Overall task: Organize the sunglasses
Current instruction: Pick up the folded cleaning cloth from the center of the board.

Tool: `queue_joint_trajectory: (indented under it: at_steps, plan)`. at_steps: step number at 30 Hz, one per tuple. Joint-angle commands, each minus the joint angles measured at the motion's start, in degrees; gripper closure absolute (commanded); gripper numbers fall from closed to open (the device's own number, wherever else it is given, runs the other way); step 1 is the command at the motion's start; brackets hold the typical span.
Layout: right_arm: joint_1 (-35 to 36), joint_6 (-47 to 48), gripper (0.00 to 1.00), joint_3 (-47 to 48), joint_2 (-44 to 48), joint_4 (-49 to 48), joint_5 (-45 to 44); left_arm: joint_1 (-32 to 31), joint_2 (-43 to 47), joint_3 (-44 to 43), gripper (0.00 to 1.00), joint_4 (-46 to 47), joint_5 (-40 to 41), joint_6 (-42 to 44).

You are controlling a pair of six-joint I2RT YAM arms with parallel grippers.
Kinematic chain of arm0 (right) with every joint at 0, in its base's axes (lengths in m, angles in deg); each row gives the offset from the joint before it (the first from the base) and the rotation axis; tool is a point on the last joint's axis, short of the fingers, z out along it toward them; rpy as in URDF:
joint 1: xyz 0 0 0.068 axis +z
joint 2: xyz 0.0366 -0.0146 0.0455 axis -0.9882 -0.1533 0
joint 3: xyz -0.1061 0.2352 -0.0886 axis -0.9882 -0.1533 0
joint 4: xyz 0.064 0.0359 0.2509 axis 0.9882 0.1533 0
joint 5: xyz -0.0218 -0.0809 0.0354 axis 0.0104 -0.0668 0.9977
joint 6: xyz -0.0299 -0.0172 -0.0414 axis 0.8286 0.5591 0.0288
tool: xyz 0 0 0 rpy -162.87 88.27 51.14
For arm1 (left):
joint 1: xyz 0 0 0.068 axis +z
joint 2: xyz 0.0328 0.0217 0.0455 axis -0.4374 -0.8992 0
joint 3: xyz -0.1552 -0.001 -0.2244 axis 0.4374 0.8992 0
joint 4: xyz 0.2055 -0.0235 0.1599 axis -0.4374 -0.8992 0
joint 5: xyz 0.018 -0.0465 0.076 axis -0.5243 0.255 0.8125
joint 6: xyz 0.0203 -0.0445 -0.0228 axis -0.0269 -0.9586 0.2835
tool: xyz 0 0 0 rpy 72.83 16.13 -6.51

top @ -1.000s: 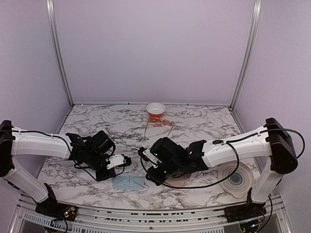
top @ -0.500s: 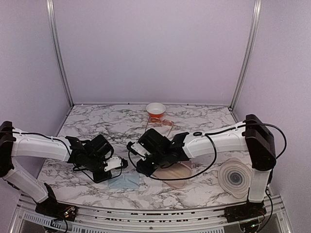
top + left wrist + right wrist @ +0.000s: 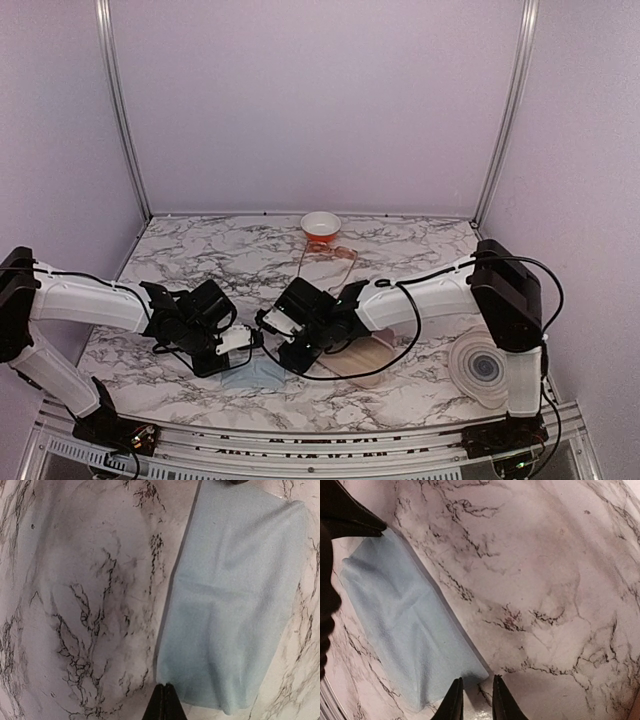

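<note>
Working at the light blue cloth (image 3: pixel 258 376) at six o'clock, we have our left tool (image 3: pixel 165 700) closed at its edge and our right tool (image 3: pixel 474 700) slightly parted at its corner. The orange-brown wire-framed sunglasses (image 3: pixel 328 254) lie at twelve o'clock on the marble worktop (image 3: pixel 200 260), untouched; organizing looks unstarted.
</note>
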Motion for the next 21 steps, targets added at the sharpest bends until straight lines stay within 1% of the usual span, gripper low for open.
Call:
queue_joint_trajectory:
  at_steps: [1,7,10,16,17,21]
  plan:
    - [-0.2,0.81,0.79,3.13,-1.45,0.59,0.17,-0.18,-1.58,-0.61,1.0,-0.07,0.22,0.08]
    - [-0.2,0.81,0.78,3.71,-2.64,0.46,0.18,-0.18,-1.98,-0.93,1.0,-0.31,-0.04,0.04]
    - [-0.2,0.99,0.76,4.11,-3.38,0.95,-0.4,-0.16,-2.03,-1.0,1.0,-0.44,-0.01,0.0]
    - [-0.22,1.26,0.75,3.91,-4.04,1.53,-0.82,-0.18,-2.15,-1.02,1.0,-0.46,0.0,0.04]
    - [-0.2,1.26,0.76,3.62,-4.08,1.47,-0.77,-0.18,-2.23,-1.02,1.0,-0.51,0.02,0.0]
    - [-0.13,1.33,0.83,2.74,-3.9,1.91,-0.57,-0.18,-2.24,-1.02,1.0,-0.51,0.1,0.08]
